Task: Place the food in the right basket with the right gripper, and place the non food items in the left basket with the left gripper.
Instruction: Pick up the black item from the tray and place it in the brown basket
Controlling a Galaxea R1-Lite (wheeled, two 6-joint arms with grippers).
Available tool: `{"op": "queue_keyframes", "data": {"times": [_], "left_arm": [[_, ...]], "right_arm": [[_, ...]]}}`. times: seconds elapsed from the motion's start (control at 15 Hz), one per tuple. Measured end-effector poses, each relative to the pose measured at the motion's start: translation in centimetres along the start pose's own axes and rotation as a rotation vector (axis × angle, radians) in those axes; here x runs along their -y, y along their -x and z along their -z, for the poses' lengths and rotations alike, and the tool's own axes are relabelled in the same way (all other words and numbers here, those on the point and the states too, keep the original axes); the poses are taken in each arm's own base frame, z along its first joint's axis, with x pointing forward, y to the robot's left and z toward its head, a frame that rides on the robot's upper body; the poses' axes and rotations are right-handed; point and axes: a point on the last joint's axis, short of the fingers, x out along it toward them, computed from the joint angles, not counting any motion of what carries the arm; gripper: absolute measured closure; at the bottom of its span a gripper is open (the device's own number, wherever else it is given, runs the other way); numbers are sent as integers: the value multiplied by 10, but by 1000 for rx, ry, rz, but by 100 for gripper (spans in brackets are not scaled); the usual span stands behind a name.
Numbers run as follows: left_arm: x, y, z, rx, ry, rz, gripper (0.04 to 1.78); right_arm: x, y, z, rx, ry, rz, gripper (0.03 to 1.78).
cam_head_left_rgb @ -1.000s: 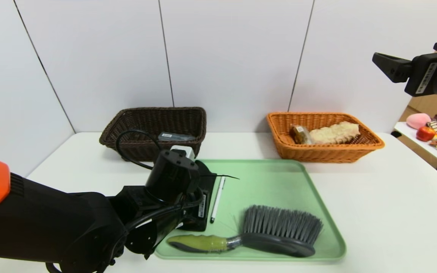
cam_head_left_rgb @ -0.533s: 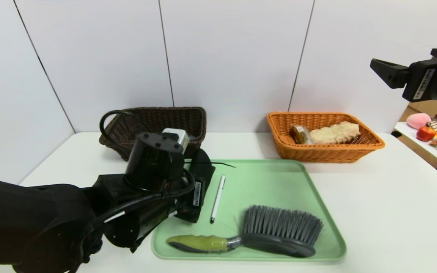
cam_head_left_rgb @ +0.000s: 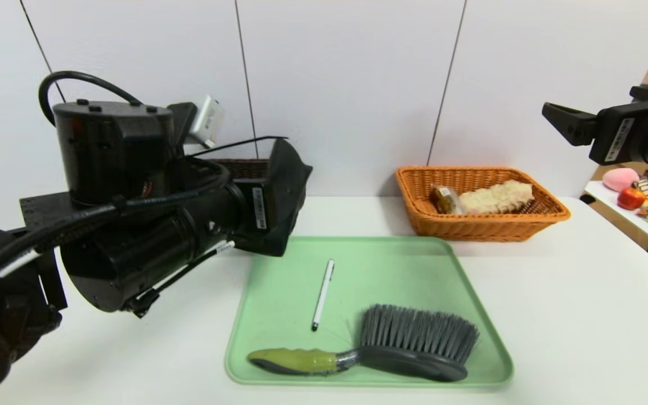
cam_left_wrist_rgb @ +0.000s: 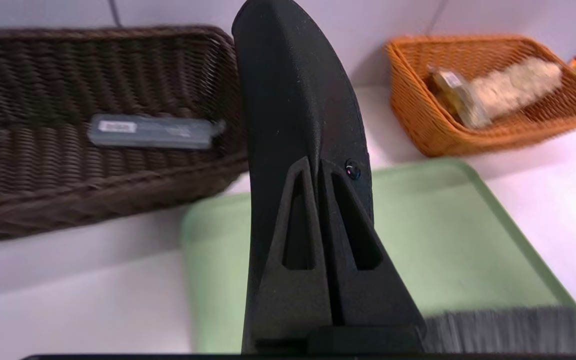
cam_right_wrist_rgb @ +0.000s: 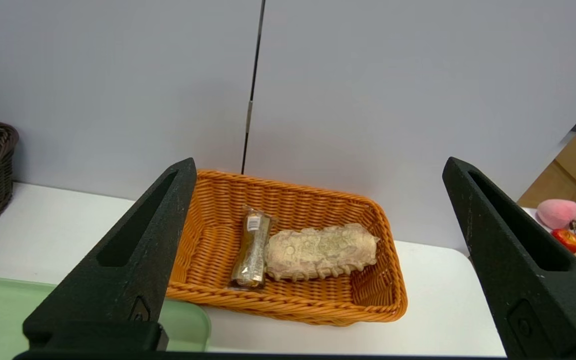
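Two non-food items, pen (cam_head_left_rgb: 322, 294) and brush (cam_head_left_rgb: 397, 344), wait on tray (cam_head_left_rgb: 414, 264); left tool (cam_head_left_rgb: 279, 197) together, holding black pouch; right tool (cam_head_left_rgb: 568, 124) apart, parked far right.

Left arm (cam_head_left_rgb: 133, 225) is the big blocker here, hanging over the counter (cam_head_left_rgb: 554, 315) in front of the brown basket (cam_left_wrist_rgb: 68, 150), fingers (cam_left_wrist_rgb: 313, 210) pressed together on a black pouch. The green tray (cam_head_left_rgb: 414, 264) has bare room in its far half; the pen (cam_head_left_rgb: 322, 294) and the brush (cam_head_left_rgb: 391, 346) crowd its near part. The counter right of the tray is open. The orange basket (cam_head_left_rgb: 481, 225) is reachable from above, with the right gripper (cam_head_left_rgb: 568, 121) high and off to the right.
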Motion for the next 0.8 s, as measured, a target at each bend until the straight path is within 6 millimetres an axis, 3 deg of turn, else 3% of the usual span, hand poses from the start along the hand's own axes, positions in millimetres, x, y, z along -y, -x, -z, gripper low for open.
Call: {"op": "queue_keyframes", "data": {"times": [0.33, 0.6, 0.8], "left_arm": [[-59, -37, -16, 87, -81, -119, 174], [-80, -78, -12, 218, -182, -164, 174], [-88, -97, 1, 197, -216, -186, 174]], "right_arm": [[0, 1, 4, -13, -32, -1, 12], [0, 2, 7, -23, -40, -1, 12], [1, 2, 9, -30, -40, 4, 12]]}}
